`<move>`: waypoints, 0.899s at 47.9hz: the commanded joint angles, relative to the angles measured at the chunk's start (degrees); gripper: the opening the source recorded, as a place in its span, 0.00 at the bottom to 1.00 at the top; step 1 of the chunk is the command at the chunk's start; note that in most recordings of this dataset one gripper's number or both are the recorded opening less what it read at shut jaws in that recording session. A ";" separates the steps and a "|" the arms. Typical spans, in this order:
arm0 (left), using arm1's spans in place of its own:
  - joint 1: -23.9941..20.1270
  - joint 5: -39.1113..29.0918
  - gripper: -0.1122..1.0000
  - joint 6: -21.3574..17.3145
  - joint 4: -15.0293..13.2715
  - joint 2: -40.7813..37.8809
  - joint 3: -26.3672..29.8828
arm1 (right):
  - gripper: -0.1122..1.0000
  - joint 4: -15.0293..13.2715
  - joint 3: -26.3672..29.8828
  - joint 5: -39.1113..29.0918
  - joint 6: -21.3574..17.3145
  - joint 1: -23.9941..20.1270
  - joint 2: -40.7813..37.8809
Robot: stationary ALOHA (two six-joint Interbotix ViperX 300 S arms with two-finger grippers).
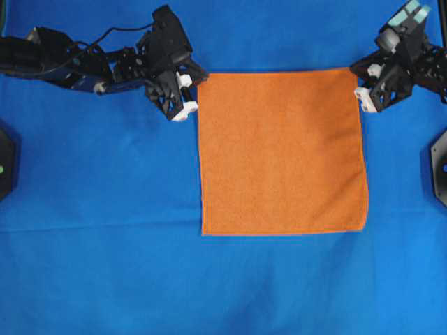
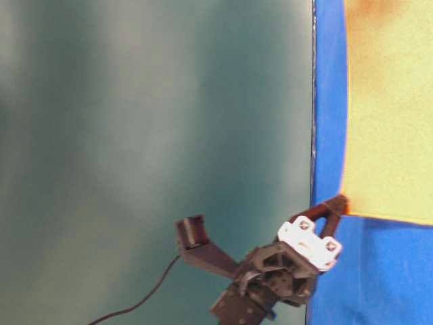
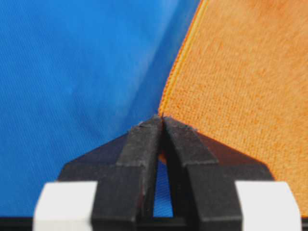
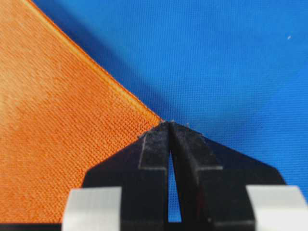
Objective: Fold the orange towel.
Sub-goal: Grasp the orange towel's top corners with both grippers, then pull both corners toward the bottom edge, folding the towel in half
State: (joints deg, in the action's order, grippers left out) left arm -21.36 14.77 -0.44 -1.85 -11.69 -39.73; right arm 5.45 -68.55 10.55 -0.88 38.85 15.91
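Observation:
The orange towel lies flat and spread as a square on the blue cloth. My left gripper is at its far left corner, shut, with a bit of orange hem between the tips. My right gripper is at the far right corner, shut, its tips meeting right at the corner's point. The towel also shows in the left wrist view and the right wrist view. In the table-level view, black fingers touch one towel corner.
The large blue cloth covers the whole table under the towel. Black fixtures sit at the left edge and the right edge. A grey-green floor shows beyond the table edge.

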 commanded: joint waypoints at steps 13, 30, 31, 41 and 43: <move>0.09 0.09 0.11 -2.29 0.18 2.64 0.88 | 0.11 1.76 -1.32 -1.32 0.00 0.09 5.19; 1.93 -1.41 0.11 -3.43 0.18 5.36 0.09 | 0.11 3.69 -2.02 -4.57 -0.09 -2.81 8.88; 2.29 -1.76 0.11 -3.43 0.09 5.62 0.00 | 0.11 3.87 -2.02 -5.36 -0.09 -3.34 9.40; 7.12 -5.89 0.11 -3.52 0.18 7.29 -1.14 | 0.11 6.94 -2.64 -13.36 -0.09 -10.28 16.61; 8.09 -6.50 0.11 -3.43 0.18 7.38 -1.41 | 0.11 7.65 -2.81 -14.68 -0.09 -11.69 18.02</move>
State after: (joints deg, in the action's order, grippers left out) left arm -14.85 8.96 -3.78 -1.76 -5.98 -41.22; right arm 11.87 -71.63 -2.02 -0.88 29.44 31.38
